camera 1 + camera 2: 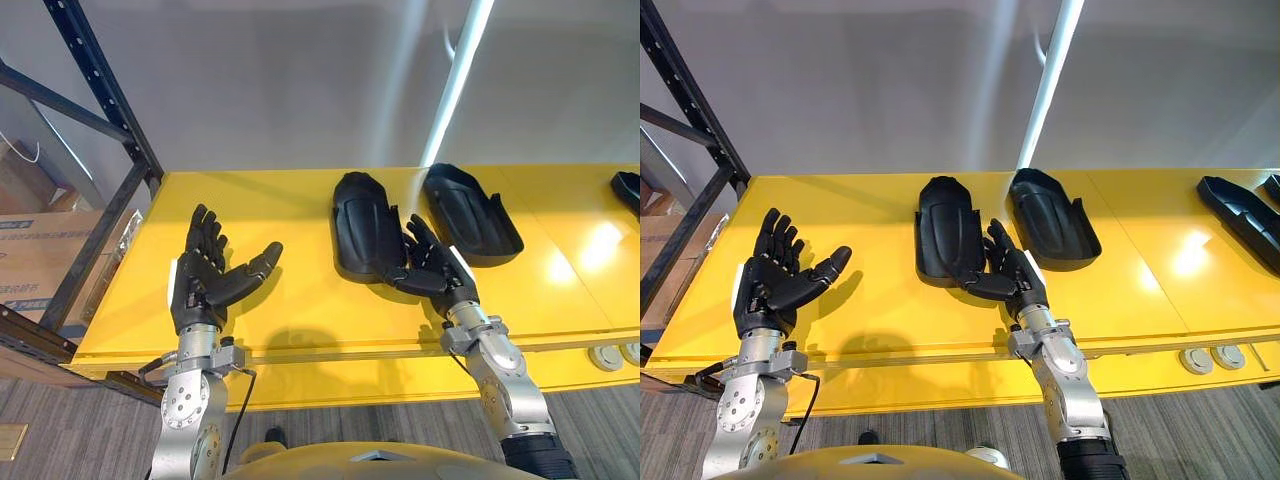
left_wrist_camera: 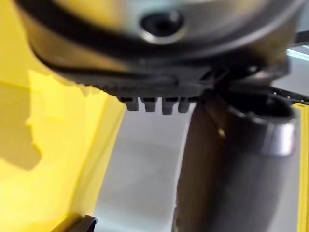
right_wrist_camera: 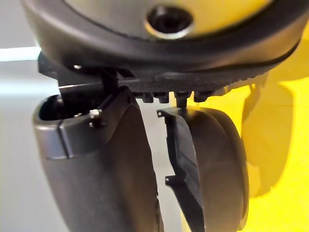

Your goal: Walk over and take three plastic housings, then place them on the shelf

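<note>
Fingers (image 1: 203,232) of the left hand (image 1: 200,282) were straight and spread, palm inward and empty, at 8 o'clock over the yellow shelf (image 1: 300,310). At 5 o'clock, the right hand (image 1: 432,270) rested extended fingers against the near edge of a black plastic housing (image 1: 362,222), not gripping it. A second housing (image 1: 470,212) lay just beside, at 1 o'clock. A third housing (image 1: 1243,222) lay well apart, at 3 o'clock.

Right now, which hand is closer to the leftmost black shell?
Right hand: its fingers are at the near edge of the shell. The left hand hangs open well to the shell's left.
</note>
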You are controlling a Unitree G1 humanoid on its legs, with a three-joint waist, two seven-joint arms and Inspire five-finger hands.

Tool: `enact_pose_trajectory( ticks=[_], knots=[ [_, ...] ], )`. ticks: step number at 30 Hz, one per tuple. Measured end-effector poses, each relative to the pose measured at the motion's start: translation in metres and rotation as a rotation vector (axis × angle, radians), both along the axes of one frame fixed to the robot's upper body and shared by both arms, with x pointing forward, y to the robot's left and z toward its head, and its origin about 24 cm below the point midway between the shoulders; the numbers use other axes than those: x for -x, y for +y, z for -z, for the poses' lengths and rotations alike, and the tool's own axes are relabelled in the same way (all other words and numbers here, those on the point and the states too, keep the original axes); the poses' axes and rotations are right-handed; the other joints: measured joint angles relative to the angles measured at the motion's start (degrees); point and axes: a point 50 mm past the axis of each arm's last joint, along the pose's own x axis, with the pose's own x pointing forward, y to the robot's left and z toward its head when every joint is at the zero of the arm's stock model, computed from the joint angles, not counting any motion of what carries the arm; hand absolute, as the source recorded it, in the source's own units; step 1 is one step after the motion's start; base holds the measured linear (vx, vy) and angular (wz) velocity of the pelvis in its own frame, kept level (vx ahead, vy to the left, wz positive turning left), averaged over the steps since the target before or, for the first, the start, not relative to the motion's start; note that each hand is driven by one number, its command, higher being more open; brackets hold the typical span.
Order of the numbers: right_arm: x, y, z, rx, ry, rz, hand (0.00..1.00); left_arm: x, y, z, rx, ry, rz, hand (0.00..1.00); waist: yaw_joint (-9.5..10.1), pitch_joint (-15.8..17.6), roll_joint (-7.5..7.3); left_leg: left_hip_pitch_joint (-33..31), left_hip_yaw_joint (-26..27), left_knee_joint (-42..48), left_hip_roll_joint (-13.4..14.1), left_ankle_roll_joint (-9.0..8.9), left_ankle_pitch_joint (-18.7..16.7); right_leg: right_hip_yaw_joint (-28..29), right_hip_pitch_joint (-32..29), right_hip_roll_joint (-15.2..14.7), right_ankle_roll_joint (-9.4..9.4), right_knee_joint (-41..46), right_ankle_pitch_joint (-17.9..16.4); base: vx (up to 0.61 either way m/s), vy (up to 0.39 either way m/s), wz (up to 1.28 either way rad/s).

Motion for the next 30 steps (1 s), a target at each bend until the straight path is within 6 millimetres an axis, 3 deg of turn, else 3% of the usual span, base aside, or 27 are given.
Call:
enact_pose_trajectory(
  ticks=[22, 24, 30],
  knots=[
    [-0.018, 0.007, -0.02, 0.049, -0.088, -0.004, 1.0, -0.003, -0.006, -0.002, 0.004, -0.008, 0.026, 1.0, 0.66, 0.0, 0.05, -0.1, 0.0, 0.0, 0.1, -0.05, -0.2, 0.0, 0.0, 0.1, 0.34, -0.1, 0.2, 0.0, 0.0, 0.0],
    [-0.019, 0.004, -0.031, 0.114, -0.14, 0.039, 1.0, -0.003, -0.006, -0.001, 0.0, -0.005, 0.033, 1.0, 0.9, 0.0, 0.07, -0.1, 0.0, 0.0, 0.1, -0.04, -0.2, 0.1, 0.0, 0.1, 0.35, -0.2, 0.2, 0.0, 0.0, 0.0],
    [-0.008, 0.001, -0.089, 0.178, -0.453, 0.112, 1.0, -0.003, -0.005, -0.001, -0.006, 0.0, 0.028, 1.0, 0.91, 0.0, 0.07, 0.0, 0.6, 0.0, 0.1, 0.24, -0.7, 0.3, -0.2, 0.0, 0.42, -0.2, 0.2, 0.0, 0.0, -0.03]
  ],
)
